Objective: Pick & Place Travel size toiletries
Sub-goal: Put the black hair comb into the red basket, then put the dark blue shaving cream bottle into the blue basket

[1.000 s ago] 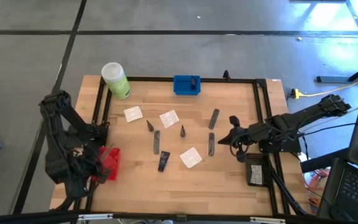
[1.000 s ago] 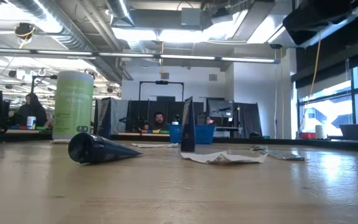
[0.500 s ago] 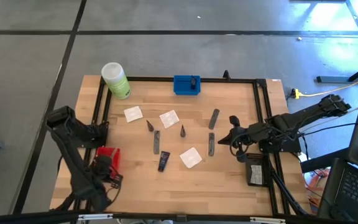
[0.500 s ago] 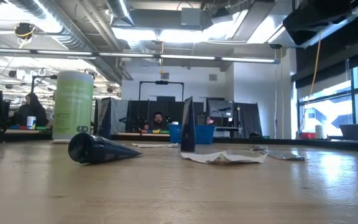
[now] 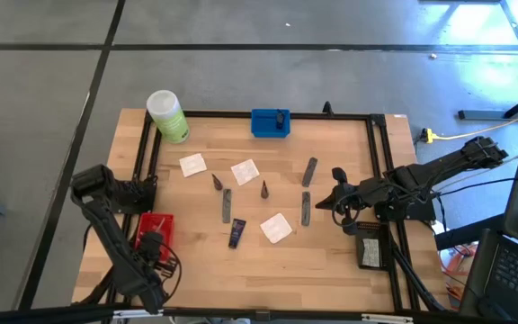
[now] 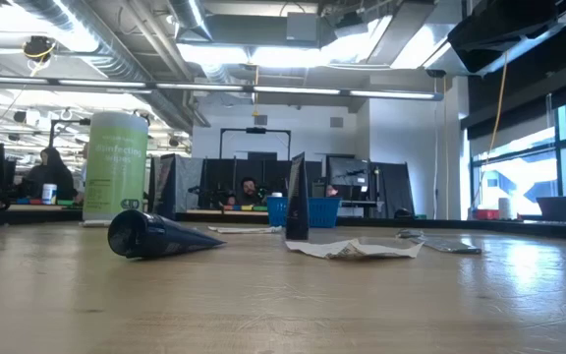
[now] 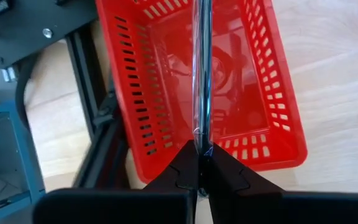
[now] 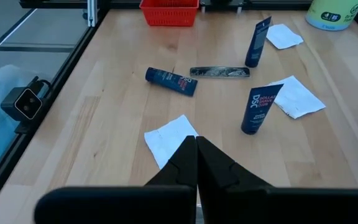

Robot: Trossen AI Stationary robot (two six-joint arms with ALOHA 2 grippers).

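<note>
The wooden desk (image 5: 331, 256) carries everything, framed by a black rail. At its far left corner stands a big light-green bottle (image 5: 166, 116) with a white cap, far from both claws. A blue tray (image 5: 270, 123) sits at the far edge, well away from the right claw, and a black tray (image 5: 370, 251) lies on the rail just beside the right arm. A red basket (image 7: 197, 81) rests directly under the left claw (image 5: 154, 241), whose fingers are pressed together on a slim item in a shiny clear wrapper, near the desk's left edge.

The right claw (image 5: 339, 203) hovers high at the desk's right side, fingers closed and holding nothing. The travel size toiletries lie scattered on the open wood between the two claws: nearest the right claw are two slim grey tubes (image 5: 308, 171) and (image 5: 306, 208), then a flat white sachet (image 5: 276, 228) just beyond them. Farther toward the left claw lie a dark navy tube (image 5: 236, 234), a third grey tube (image 5: 227, 205), two more white sachets (image 5: 245, 171) and (image 5: 192, 165), and two small dark cones (image 5: 263, 189) and (image 5: 217, 182). In the low view the navy tube lies on its side and both cones stand upright.
</note>
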